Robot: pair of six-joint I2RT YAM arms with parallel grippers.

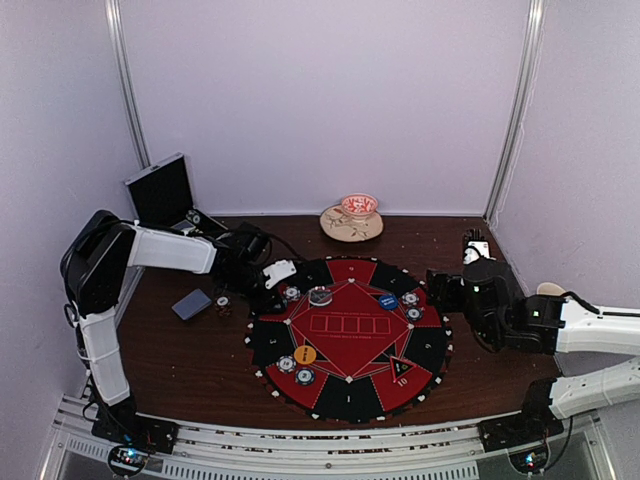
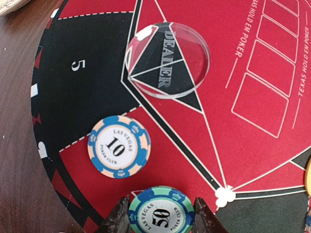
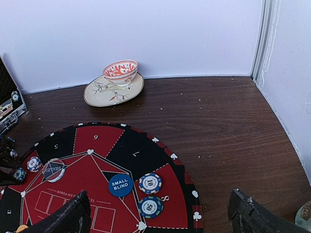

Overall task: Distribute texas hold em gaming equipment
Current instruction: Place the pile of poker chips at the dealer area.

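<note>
Chip marked 50 (image 2: 160, 209), green-edged, is clamped in my left tool (image 2: 160, 222) over the far-left part of the round mat (image 2: 252, 160). From this angle I can't quite tell whether it touches the felt. Just to its right lies a blue 10 chip (image 2: 119, 146), and further right the clear dealer button (image 2: 167, 60). My right tool (image 3: 160, 218) hangs wide and holds nothing at the mat's right edge, near the small blind disc (image 3: 120, 185).

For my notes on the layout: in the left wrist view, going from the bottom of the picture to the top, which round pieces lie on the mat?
50 chip → 10 chip → clear DEALER button
</note>
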